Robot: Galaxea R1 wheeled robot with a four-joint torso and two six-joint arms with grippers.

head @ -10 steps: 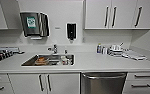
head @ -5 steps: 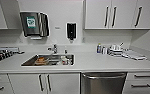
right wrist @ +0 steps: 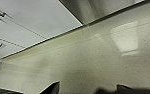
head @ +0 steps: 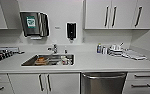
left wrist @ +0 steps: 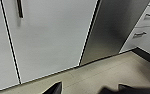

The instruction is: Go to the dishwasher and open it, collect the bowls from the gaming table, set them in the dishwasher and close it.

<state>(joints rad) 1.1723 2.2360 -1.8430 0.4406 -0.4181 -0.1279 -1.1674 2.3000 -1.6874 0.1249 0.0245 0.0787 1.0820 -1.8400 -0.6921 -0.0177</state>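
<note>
Arrival at the dishwasher [head: 103, 82] is judged complete: its brushed-steel front is seen shut under the counter [head: 91, 63], right of the sink [head: 49, 60], bar handle untouched. Opening, bowl collection, loading and closing are all judged outstanding. Both grippers' fingers are apart. Nothing is seen changed from the earlier frames.
</note>
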